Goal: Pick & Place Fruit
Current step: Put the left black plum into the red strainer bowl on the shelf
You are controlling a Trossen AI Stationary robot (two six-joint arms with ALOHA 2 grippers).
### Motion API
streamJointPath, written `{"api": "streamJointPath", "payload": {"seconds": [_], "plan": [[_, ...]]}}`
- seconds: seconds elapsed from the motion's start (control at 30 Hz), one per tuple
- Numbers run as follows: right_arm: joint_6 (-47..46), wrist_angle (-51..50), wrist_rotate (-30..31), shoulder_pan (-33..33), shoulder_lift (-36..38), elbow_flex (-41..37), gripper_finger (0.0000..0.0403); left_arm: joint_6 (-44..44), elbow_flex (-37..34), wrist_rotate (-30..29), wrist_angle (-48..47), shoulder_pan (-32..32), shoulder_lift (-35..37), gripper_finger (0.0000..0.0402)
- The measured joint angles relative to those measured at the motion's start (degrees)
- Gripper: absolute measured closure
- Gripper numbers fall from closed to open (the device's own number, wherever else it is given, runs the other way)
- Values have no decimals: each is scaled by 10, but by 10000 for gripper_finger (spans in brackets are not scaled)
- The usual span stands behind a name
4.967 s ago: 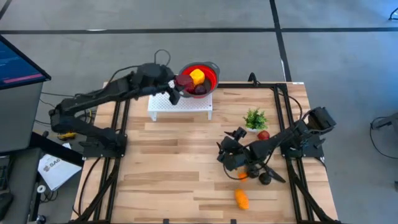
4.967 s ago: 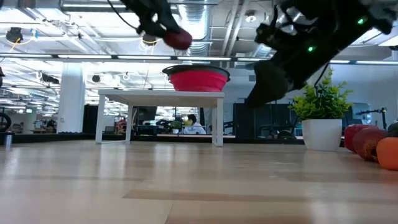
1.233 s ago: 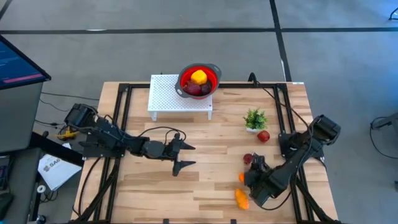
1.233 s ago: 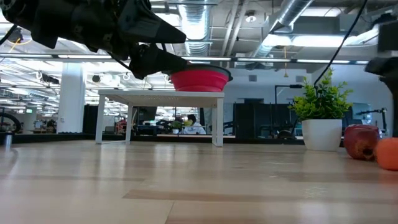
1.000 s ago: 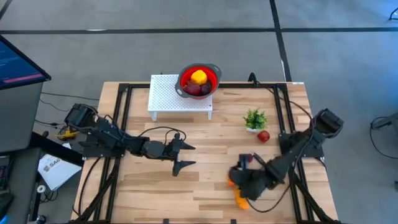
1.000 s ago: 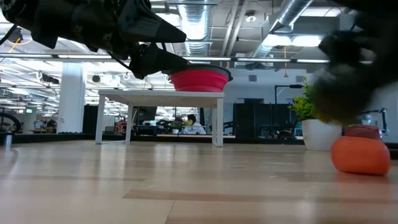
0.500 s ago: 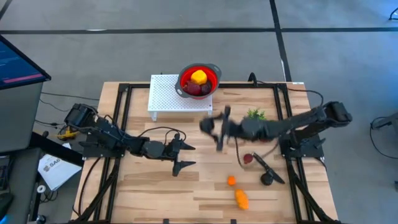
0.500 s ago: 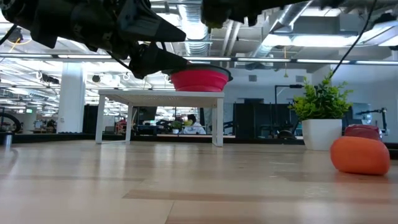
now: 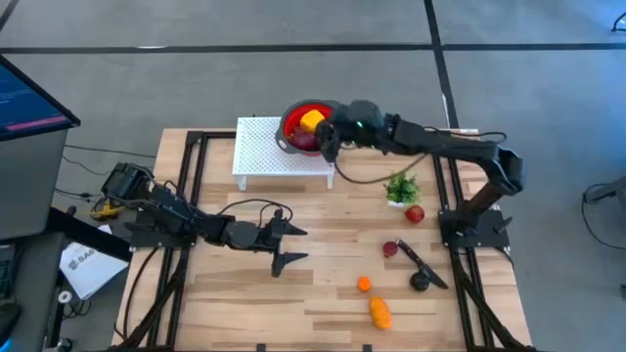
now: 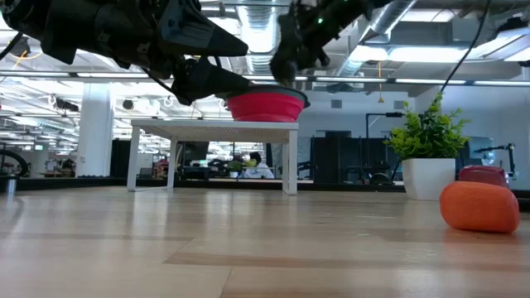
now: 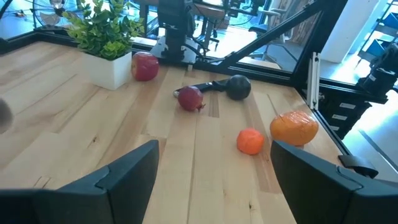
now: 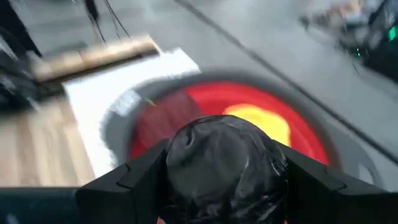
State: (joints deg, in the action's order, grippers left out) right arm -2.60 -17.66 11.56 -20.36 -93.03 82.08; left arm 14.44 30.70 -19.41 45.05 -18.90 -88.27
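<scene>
Having swung up from lower right, right gripper (image 9: 328,137) now over red bowl (image 9: 296,115), fingers clamped on near-black fruit (image 12: 221,155); release next. Left gripper (image 9: 291,244) idle mid-frame, fingers wide.

The middle of the table (image 9: 323,220) lies bare wood, an easy lane between the two arms. The left end effector (image 9: 284,246) hangs over the left-centre, fingers spread, blocking that side. At the far edge the white stand (image 9: 279,166) carries the red bowl (image 9: 303,110), and the right end effector (image 9: 328,139) sits right above its rim, clamped round a near-black fruit (image 12: 221,158). On the right, the green plant (image 9: 401,186), a black-handled knife (image 9: 416,266) and loose fruit (image 9: 380,313) crowd the boards.
</scene>
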Motion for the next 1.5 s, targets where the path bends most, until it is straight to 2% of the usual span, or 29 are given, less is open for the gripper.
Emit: {"api": "streamJointPath", "payload": {"seconds": [0.2,0.43,0.8,1.23,1.33,1.5], "plan": [[15,-105,-21,-26,-64,79,162,0,0,-1,0,0,0,100],[16,-130,-45,-35,-89,106,160,0,0,-2,0,0,0,100],[15,-128,-46,-38,-88,107,102,0,0,-2,0,0,0,100],[38,-102,-37,-30,-55,106,102,0,-1,-3,0,0,0,100],[35,-127,-11,-23,-28,106,102,0,-1,-3,0,0,0,100],[-13,-201,-10,-45,0,107,102,0,-1,-3,-1,0,0,100]]}}
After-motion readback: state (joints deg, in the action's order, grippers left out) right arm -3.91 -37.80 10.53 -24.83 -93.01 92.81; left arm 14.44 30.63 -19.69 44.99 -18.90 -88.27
